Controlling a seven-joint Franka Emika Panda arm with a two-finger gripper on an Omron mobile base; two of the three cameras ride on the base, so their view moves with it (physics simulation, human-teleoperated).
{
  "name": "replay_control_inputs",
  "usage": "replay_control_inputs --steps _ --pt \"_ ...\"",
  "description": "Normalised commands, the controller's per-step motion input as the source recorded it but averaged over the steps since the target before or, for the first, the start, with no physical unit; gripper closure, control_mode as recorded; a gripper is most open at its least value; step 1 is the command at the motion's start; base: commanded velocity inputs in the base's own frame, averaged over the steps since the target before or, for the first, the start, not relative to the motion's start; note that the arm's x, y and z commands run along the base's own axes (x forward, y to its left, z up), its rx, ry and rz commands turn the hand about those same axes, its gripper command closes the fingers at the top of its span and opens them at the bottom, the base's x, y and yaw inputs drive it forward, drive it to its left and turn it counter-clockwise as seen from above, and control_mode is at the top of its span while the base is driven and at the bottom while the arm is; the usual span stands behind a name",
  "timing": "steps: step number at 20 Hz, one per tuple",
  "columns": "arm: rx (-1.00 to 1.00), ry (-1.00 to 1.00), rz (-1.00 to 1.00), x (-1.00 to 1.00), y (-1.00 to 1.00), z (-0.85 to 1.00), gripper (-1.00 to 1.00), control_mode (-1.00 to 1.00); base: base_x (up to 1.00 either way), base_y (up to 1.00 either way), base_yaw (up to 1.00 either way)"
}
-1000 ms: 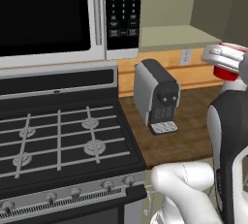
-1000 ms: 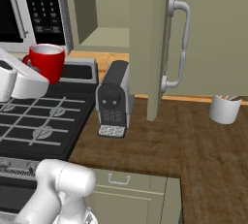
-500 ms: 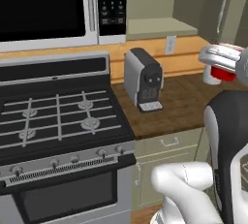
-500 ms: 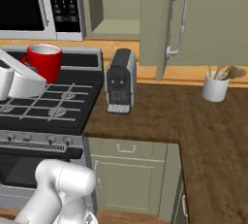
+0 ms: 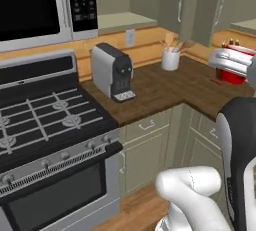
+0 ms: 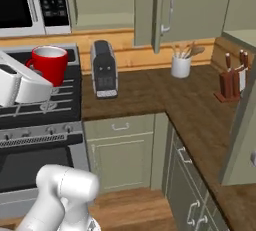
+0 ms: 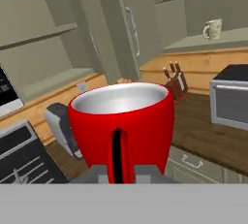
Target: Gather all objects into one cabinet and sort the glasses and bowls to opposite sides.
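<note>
My gripper [image 7: 116,173] is shut on the small red cup [image 7: 121,116], which stands upright and empty in it. From the base, the red cup [image 6: 49,63] hangs above the stove beside my white hand [image 6: 22,86]; from the other side the cup [image 5: 234,75] sits behind the hand [image 5: 227,60]. A cream mug [image 7: 211,29] stands on a shelf of an open wall cabinet at the upper right. A sage-green cabinet door [image 7: 121,34] with a pale bar handle [image 7: 131,31] stands ahead; the same cabinet [image 6: 187,5] hangs above the counter.
A grey coffee machine [image 6: 103,68] and a white utensil pot [image 6: 181,65] stand on the brown counter [image 6: 150,92]. A knife block [image 6: 230,82] is in the corner. The gas stove [image 5: 45,120] and microwave [image 5: 40,5] are at the left. A toaster oven [image 7: 230,102] sits at the right.
The whole picture has shifted: the base has moved back and turned right, bringing the corner counter, utensil pot and knife block into view. The red cup stays held in the gripper.
</note>
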Motion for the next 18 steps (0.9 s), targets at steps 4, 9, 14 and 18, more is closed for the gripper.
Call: replay_control_inputs --steps 4,9,14,18 --pt "0.00 0.00 0.00 0.00 0.00 0.00 1.00 1.00 -0.53 0.14 -0.61" --pt "0.00 0.00 0.00 0.00 0.00 0.00 1.00 1.00 -0.47 0.07 -0.63" --pt "0.00 0.00 0.00 0.00 0.00 0.00 1.00 1.00 -0.40 0.00 -0.31" --pt "0.00 0.00 0.00 0.00 0.00 0.00 1.00 1.00 -0.23 0.00 0.02"
